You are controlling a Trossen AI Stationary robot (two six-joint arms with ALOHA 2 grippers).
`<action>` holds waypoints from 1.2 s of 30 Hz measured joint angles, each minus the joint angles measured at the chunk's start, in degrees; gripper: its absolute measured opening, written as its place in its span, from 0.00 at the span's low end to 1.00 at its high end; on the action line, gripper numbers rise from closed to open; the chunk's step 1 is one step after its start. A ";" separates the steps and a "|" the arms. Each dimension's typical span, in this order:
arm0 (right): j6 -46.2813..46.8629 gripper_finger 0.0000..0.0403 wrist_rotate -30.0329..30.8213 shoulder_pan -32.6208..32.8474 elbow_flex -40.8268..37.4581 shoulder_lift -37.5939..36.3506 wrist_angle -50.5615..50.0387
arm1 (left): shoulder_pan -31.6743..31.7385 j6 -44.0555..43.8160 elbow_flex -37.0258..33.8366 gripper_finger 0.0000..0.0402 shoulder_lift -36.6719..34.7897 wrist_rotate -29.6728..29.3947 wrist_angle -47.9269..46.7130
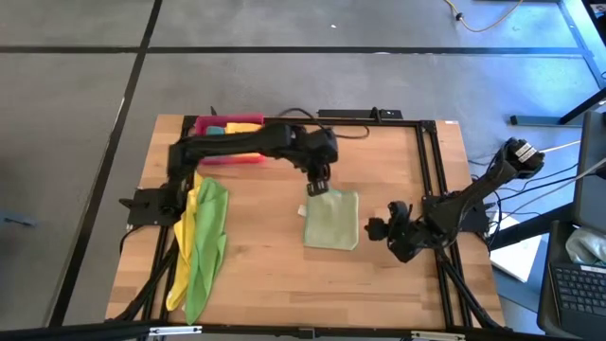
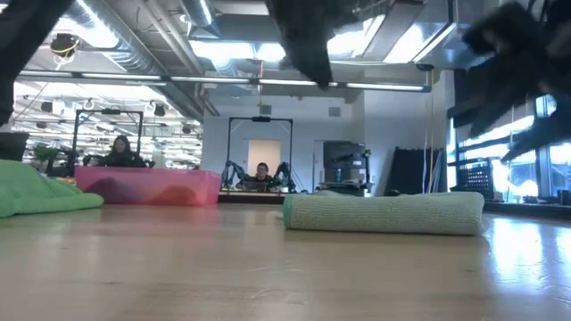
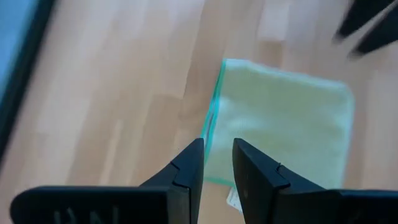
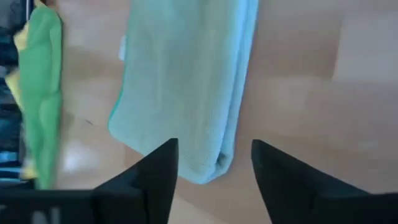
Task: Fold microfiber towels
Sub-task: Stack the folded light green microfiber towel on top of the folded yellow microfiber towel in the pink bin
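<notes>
Folded pale olive towel [image 2: 384, 214] nearest, mid-table, flat neat rectangle, teal-edged. Left: green and yellow towels [image 1: 204, 237] heaped, awaiting folding; pink tray [image 1: 232, 156] behind. Left gripper [image 1: 316, 187] over the fold's far corner, fingers narrowly apart, empty. Right gripper [image 1: 379, 227] beside towel, half open, empty

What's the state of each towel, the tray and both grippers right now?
pale green towel: folded, flat at table centre, not held
green towel: unfolded, bunched at table's left edge
yellow towel: unfolded, bunched beside the green one
pink tray: at back left, holds folded cloths
left gripper: narrow gap, empty, above the folded towel's corner
right gripper: open, empty
</notes>
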 joint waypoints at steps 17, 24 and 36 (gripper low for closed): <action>-13.98 0.57 -21.44 -20.32 -9.37 3.01 17.61 | -9.29 -6.67 0.04 0.19 -21.45 -11.68 -11.32; -23.81 0.57 -31.89 -26.94 -9.33 10.95 33.50 | -12.07 -8.19 -0.17 0.19 -26.41 -16.66 -18.85; -33.74 0.57 -38.96 -27.71 -9.33 11.13 33.56 | -14.45 -17.36 -32.93 0.19 -47.54 -16.07 0.80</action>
